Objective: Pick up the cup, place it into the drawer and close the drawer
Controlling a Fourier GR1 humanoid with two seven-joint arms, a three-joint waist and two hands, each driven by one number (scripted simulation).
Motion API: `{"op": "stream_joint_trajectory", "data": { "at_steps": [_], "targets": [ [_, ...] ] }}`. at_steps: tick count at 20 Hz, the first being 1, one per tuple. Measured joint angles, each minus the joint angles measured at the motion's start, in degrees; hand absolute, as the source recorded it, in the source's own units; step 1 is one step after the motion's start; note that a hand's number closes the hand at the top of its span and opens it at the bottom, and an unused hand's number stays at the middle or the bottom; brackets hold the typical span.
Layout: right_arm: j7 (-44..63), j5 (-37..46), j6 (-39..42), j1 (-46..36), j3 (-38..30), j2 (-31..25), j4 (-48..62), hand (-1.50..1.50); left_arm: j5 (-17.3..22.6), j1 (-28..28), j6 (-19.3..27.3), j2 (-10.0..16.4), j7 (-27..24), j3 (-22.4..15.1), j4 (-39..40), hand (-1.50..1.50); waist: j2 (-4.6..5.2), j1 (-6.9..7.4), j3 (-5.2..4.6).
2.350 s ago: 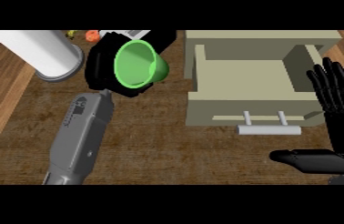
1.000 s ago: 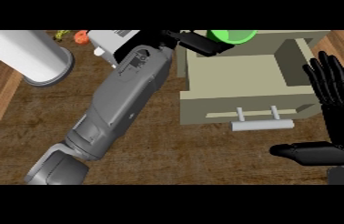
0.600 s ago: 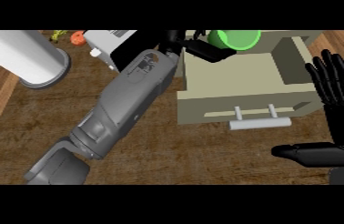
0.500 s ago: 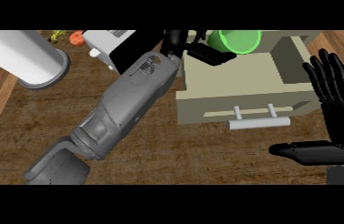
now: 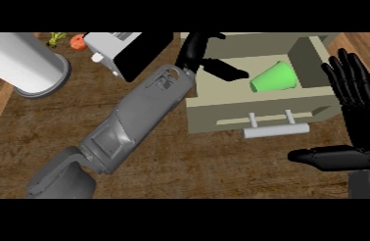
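Cup [image 5: 274, 77]: green, lying on its side inside the open drawer [image 5: 217, 108].
Left robot hand [image 5: 204, 53]: above the drawer's left wall, fingers apart, empty.
Right robot hand [image 5: 352, 95]: open, resting beside the drawer; handle [image 5: 275, 130] near, seemingly for closing.

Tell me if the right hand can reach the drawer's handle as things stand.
Probably yes. The right hand rests open to the right of the drawer; the handle juts from its front with only counter between them. The left hand hangs over the drawer's far left corner, out of the way.
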Motion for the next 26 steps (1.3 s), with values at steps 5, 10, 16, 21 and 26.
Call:
{"op": "stream_joint_trajectory", "data": {
  "at_steps": [5, 10, 16, 21, 26],
  "targets": [
    [0.32, -2.64, 1.43, 0.84, -0.94, -0.37, -1.04, -1.50, 1.66, 1.40, 3.50, 0.00, -1.79, -2.99, -2.11, -1.50, -0.06, -0.15, -0.02],
    [2.24, -8.75, 4.49, 1.07, -0.03, 0.60, -1.93, 1.50, 4.50, 1.34, 5.83, -0.01, -4.94, -3.03, -5.27, -1.50, -0.21, 0.20, -0.03],
    [2.67, -9.80, 9.12, 3.08, -0.57, -3.34, -4.72, 1.50, 6.65, -0.28, 5.24, 0.00, -6.83, 0.26, -6.86, -1.50, -0.72, 2.36, -0.07],
    [3.29, -4.55, 11.26, 5.73, 1.67, -5.88, -8.10, 1.50, 6.90, 0.73, 4.75, 1.43, -5.87, 3.06, -9.55, -1.50, -1.13, 4.06, -0.10],
    [3.82, 2.26, 11.00, 7.83, 3.24, -7.14, -10.97, 1.50, 7.05, 2.73, 3.04, 6.53, -2.48, 5.39, -14.97, -1.50, -1.38, 5.06, -0.11]
  ]
}}
